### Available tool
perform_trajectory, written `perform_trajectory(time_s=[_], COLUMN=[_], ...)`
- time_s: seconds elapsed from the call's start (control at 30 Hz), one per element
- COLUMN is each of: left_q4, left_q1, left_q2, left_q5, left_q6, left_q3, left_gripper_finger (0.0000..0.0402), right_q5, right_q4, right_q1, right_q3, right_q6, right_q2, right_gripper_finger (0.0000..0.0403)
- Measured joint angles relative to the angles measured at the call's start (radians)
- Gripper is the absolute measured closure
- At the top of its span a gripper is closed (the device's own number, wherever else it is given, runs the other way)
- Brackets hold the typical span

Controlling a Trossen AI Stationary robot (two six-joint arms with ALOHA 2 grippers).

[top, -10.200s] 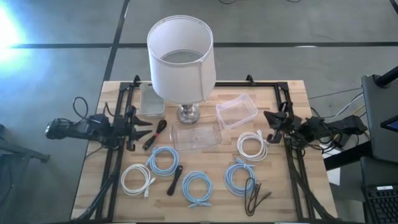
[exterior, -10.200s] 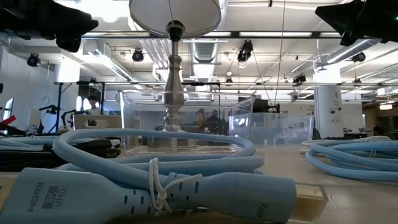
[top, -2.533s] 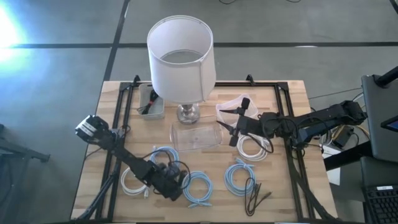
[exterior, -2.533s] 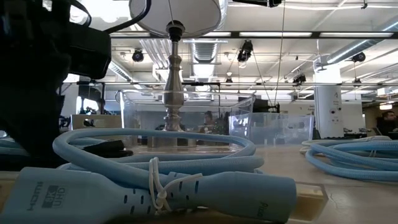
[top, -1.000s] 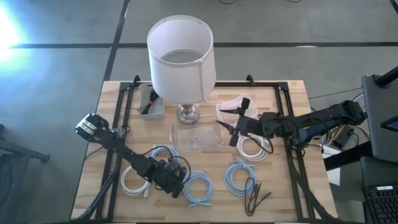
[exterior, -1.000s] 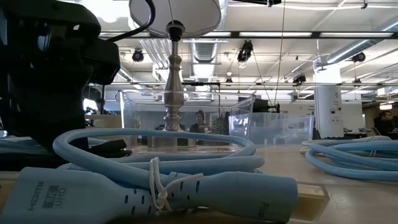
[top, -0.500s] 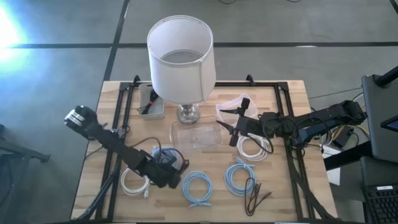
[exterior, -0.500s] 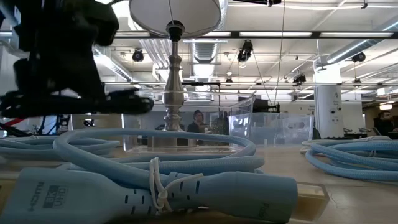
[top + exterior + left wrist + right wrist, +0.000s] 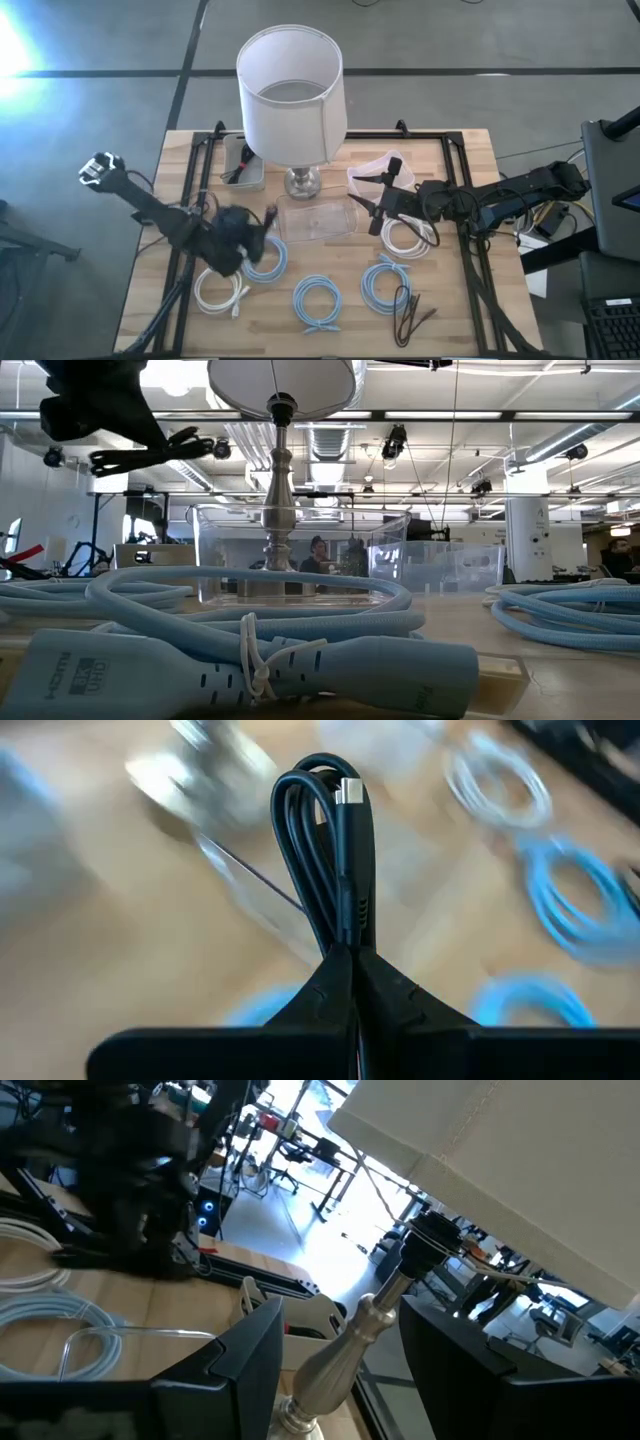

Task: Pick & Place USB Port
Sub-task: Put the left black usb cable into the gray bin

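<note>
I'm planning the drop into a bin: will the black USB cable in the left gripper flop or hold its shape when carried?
Probably holds shape: the black USB cable, folded into a tight bundle, stands straight out from the left gripper. It looks light, lifted clear of the table. Once released, the loops may spring open.

Matt black cable [image 9: 335,870], wooden table [image 9: 470,320]

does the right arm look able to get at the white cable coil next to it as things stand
Probably yes. The right gripper hangs open beside the white coil, which lies bare on the table with nothing on top. The clear bins sit off to the side, not between them.
</note>
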Motion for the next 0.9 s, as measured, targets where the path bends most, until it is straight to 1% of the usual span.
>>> perform_trajectory(time_s=[0.13,0.2,0.33,0.5,0.63,0.73,0.8,0.9], left_q4=[-0.153,-0.210,-0.276,-0.267,-0.188,-0.055,0.059,0.231], left_q1=[0.057,0.110,0.268,0.517,0.700,0.799,0.854,0.920], left_q2=[-0.066,-0.095,-0.125,-0.123,-0.115,-0.115,-0.115,-0.114], left_q5=[-0.159,-0.203,-0.206,-0.206,-0.197,-0.178,-0.120,0.006], left_q6=[-0.057,-0.081,-0.085,-0.023,0.111,0.213,0.309,0.471], left_q3=[-0.002,-0.011,-0.036,-0.094,-0.146,-0.183,-0.207,-0.245], left_gripper_finger=[0.0395,0.0394,0.0394,0.0394,0.0394,0.0394,0.0394,0.0394], right_q5=[0.000,0.000,0.000,0.000,0.000,0.000,0.000,0.000], right_q4=[0.000,0.000,0.000,0.001,0.000,0.000,0.000,-0.007], right_q1=[0.000,0.000,0.000,0.000,0.000,0.000,0.000,0.000], right_q3=[0.000,0.000,0.000,0.000,0.000,0.000,0.000,0.000], right_q6=[0.000,-0.004,-0.007,-0.029,-0.017,0.000,0.001,0.041], right_q2=[0.000,0.000,0.000,0.000,0.000,0.000,0.000,0.000], right_gripper_finger=[0.0207,0.0206,0.0207,0.0207,0.0207,0.0207,0.0206,0.0207])
